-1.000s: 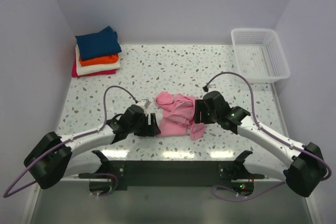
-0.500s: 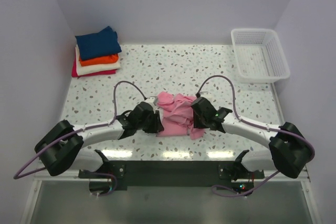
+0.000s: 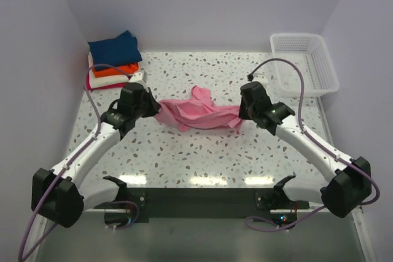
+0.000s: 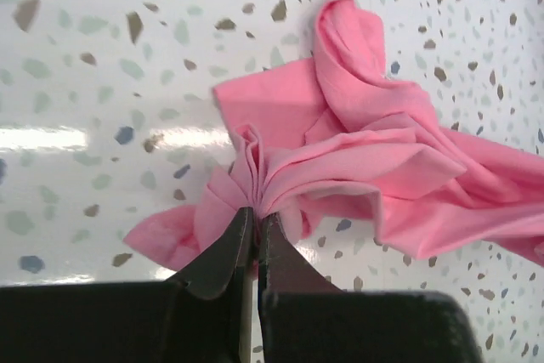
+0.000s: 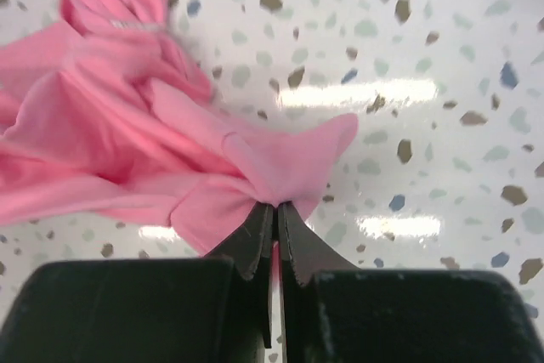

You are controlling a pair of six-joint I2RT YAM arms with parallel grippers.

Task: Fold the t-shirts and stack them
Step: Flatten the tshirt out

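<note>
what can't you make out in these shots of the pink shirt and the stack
Top view: whether the pink t-shirt hangs or lies flat; seen from above.
Left wrist view: the shirt's far end, cut off by the right edge.
Right wrist view: its far end, cut off by the left edge; upper part blurred.
Top view: lower shirts of the stack, mostly covered by the upper ones.

Bright, even light falls from overhead. On the glossy tabletop (image 3: 202,157) it leaves white glare bars along the near edge in the top view and streaks in both wrist views. Shadows are soft and faint. The shirt (image 5: 127,125) blurs toward the right wrist view's upper left. The left claw (image 4: 255,218) and right claw (image 5: 274,210) are dark, soft-edged silhouettes.
</note>
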